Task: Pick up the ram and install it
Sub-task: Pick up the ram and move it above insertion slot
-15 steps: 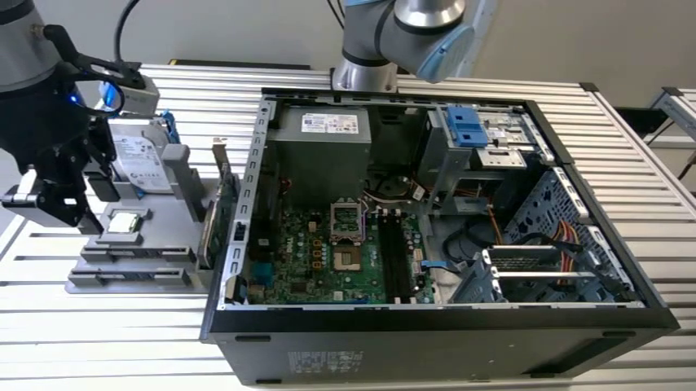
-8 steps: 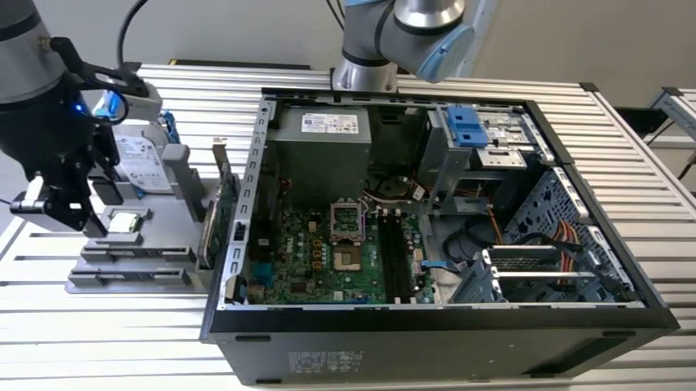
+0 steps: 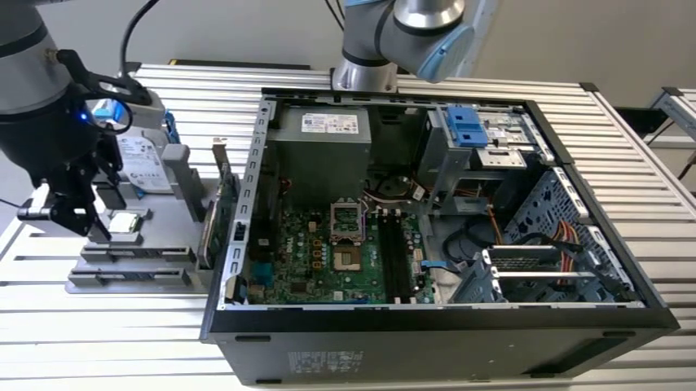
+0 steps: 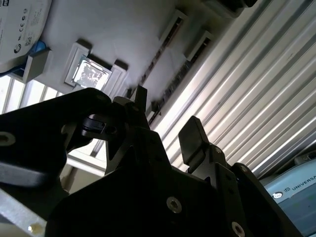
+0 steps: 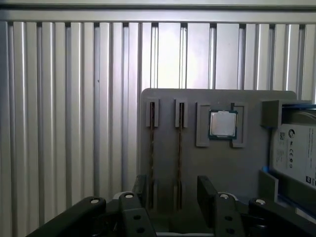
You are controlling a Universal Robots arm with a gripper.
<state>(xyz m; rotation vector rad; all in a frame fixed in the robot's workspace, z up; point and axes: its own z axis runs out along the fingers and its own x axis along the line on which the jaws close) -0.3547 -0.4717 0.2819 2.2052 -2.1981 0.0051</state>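
Two ram sticks stand on edge in slots of a grey holder [image 5: 217, 168]; in the first wrist view they are thin dark lines, one ram [image 5: 151, 148] beside another [image 5: 179, 148]. The second wrist view shows a ram [image 4: 154, 63] as a narrow strip. My gripper [image 5: 173, 195] hangs above the holder's near end, open, with nothing between its black fingers [image 5: 207, 190]. In the exterior view the gripper [image 3: 78, 218] is at the left, over the holder [image 3: 142, 265]. The open computer case [image 3: 435, 204] shows its motherboard's black memory slots [image 3: 389, 254].
A processor chip [image 5: 222, 123] lies in a pocket of the holder next to the sticks. A silver hard drive [image 3: 136, 159] with blue rails and a green expansion card [image 3: 223, 204] stand by the case. A second arm [image 3: 403, 32] stands behind the case on the slatted metal table [image 3: 109, 342].
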